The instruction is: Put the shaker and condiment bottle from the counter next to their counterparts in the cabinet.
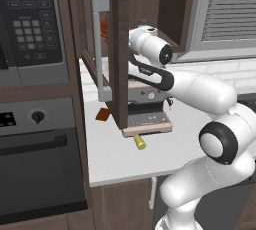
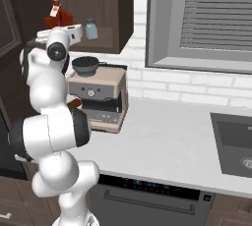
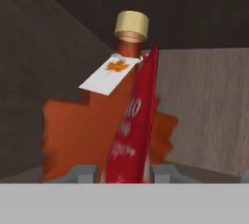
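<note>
Your gripper (image 3: 125, 179) was clamped on the condiment bottle (image 3: 130, 130) inside the cabinet (image 2: 106, 4), directly in front of the orange-red bottle (image 3: 92, 135). The shaker (image 1: 139, 142) lay on the counter (image 1: 125, 159), below the cabinet.

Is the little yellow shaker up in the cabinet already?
No, the yellow shaker lies on its side on the white counter.

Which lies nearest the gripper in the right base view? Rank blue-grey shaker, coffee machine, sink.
1. Blue-grey shaker, on the cabinet shelf beside the gripper.
2. Coffee machine, on the counter below.
3. Sink, far right.
</note>
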Tool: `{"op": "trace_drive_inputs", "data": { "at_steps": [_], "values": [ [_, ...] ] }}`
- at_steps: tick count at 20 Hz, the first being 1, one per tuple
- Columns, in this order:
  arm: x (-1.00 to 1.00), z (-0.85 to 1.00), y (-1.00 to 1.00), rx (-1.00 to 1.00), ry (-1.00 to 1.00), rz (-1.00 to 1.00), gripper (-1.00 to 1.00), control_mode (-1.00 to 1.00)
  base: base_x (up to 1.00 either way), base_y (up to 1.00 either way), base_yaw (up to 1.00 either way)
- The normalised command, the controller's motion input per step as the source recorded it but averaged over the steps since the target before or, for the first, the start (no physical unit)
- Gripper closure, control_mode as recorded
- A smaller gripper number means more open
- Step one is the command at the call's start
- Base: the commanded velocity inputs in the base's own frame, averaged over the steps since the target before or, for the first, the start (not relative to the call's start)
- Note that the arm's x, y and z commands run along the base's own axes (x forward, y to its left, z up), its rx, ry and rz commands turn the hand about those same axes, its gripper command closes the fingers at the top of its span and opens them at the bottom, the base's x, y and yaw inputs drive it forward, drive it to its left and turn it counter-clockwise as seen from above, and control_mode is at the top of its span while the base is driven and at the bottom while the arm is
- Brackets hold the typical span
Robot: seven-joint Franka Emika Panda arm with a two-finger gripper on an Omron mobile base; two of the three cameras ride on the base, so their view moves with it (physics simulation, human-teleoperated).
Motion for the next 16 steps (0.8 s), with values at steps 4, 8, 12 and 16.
{"op": "trace_drive_inputs", "data": {
  "at_steps": [4, 8, 12, 16],
  "values": [
    [0.26, -0.51, 0.00, 0.00, -0.03, 0.00, 1.00, -1.00, 0.00, 0.00, 0.00],
    [0.11, -0.40, 0.00, 0.01, 0.00, 0.00, 1.00, -1.00, 0.00, 0.00, 0.00],
    [0.00, -0.38, 0.16, 0.00, -0.01, 0.00, 1.00, -1.00, 0.00, 0.00, 0.00],
    [0.00, -0.42, 0.36, -0.01, 0.00, 0.00, 1.00, -1.00, 0.00, 0.00, 0.00]
  ]
}}
